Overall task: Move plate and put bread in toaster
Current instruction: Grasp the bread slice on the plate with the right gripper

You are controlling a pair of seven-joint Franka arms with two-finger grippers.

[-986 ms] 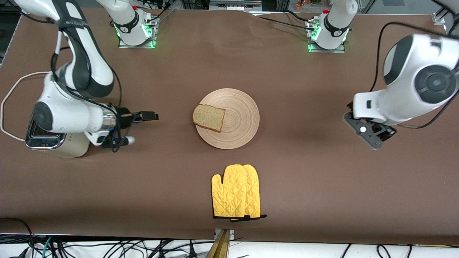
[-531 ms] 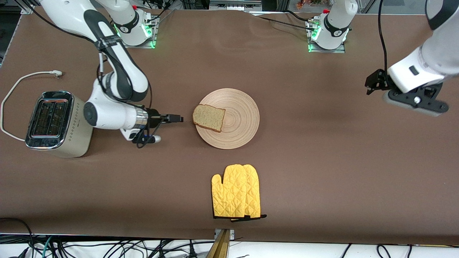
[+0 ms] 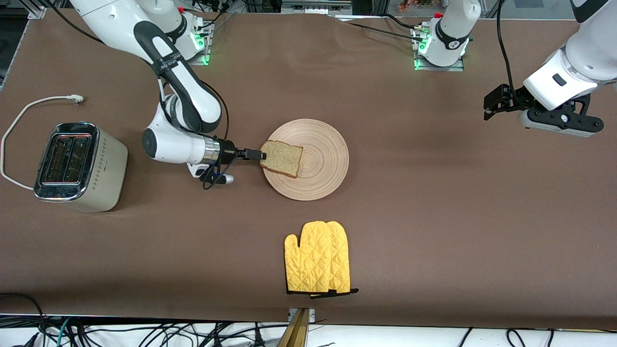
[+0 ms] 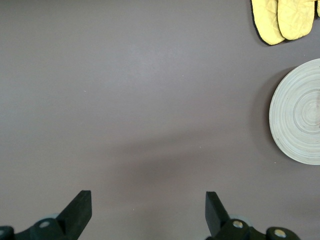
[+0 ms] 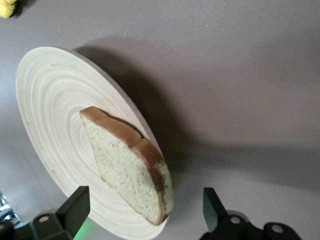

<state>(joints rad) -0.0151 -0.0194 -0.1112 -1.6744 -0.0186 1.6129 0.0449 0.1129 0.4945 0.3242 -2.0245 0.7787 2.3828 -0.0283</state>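
Observation:
The round wooden plate [image 3: 312, 159] lies mid-table with the bread [image 3: 281, 158] on its edge toward the right arm's end. The plate [image 5: 55, 110] and bread [image 5: 131, 162] also show in the right wrist view. My right gripper [image 3: 256, 154] is open, low, level with the bread's edge, its fingertips [image 5: 80, 200] on either side of the slice's end, not closed on it. The cream toaster [image 3: 77, 166] stands at the right arm's end, both slots empty. My left gripper [image 3: 496, 103] is open and empty, up over the table's left-arm end; in its wrist view the plate [image 4: 300, 112] shows.
A yellow quilted oven mitt [image 3: 317, 258] lies nearer the front camera than the plate; it also shows in the left wrist view [image 4: 282, 19]. The toaster's white cord [image 3: 29, 108] loops on the table beside it.
My right gripper has moved from beside the toaster across to the bread's edge. My left arm has swung up and back toward its base end.

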